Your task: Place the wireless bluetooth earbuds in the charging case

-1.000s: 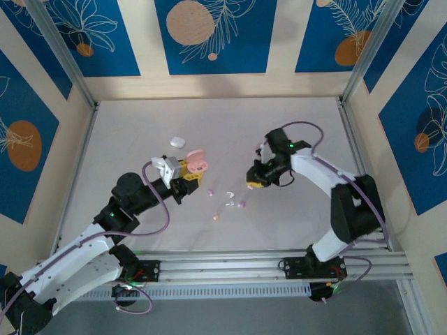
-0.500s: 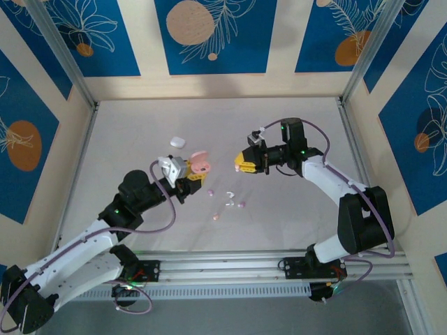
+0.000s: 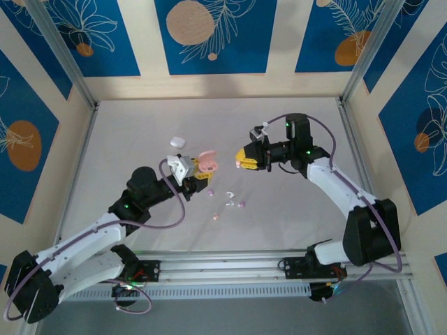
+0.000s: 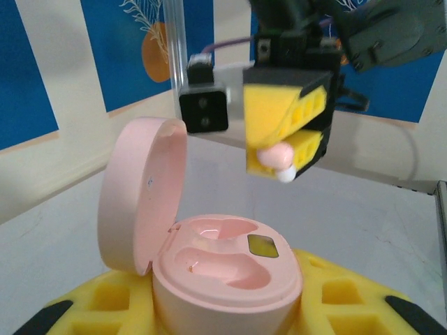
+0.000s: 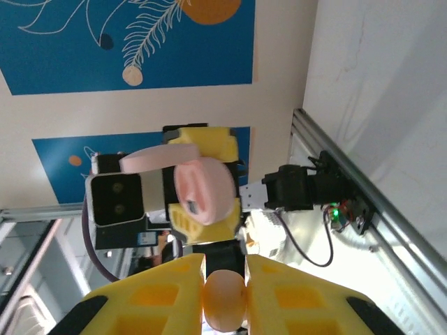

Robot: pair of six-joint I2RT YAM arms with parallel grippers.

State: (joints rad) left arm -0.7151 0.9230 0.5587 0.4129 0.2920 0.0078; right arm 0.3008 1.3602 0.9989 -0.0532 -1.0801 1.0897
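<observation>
Pale table (image 3: 293,223) with white case (image 3: 177,141) and scattered earbuds (image 3: 242,204)

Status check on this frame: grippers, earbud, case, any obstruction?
Left gripper shut on open pink case, lid up. Right gripper shut on pink earbud, apart from the case, facing it. Nothing between them; spare earbuds on table.

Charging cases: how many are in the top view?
2. A pink case, lid open, is held in the left gripper; a white case lies on the table beyond it. More may be hidden behind the arms.
</observation>
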